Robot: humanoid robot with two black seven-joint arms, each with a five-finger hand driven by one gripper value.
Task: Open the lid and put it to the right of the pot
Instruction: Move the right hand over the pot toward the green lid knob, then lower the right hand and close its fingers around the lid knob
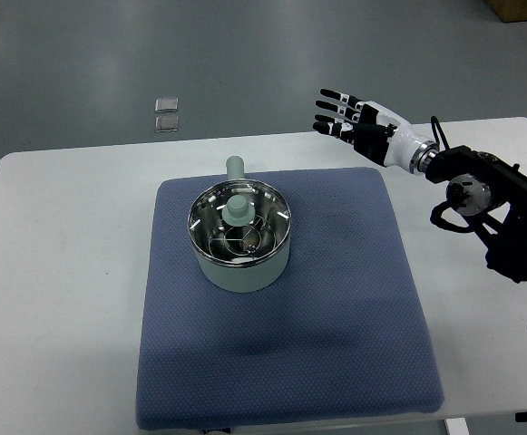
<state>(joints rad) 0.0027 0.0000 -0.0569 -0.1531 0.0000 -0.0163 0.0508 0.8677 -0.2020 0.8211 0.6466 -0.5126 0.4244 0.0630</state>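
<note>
A pale green pot (241,267) stands on the blue mat (336,299), left of the mat's middle. Its glass lid (239,227) with a pale green knob (239,209) sits on it, and a stubby green handle (234,167) sticks out at the far side. My right hand (346,116) hovers up and to the right of the pot, over the mat's far right corner, fingers spread and holding nothing. Its black arm (499,204) comes in from the right edge. No left arm shows.
The mat lies on a white table (63,272). Two small clear packets (166,113) lie on the grey floor beyond the table's far edge. The mat right of the pot is bare.
</note>
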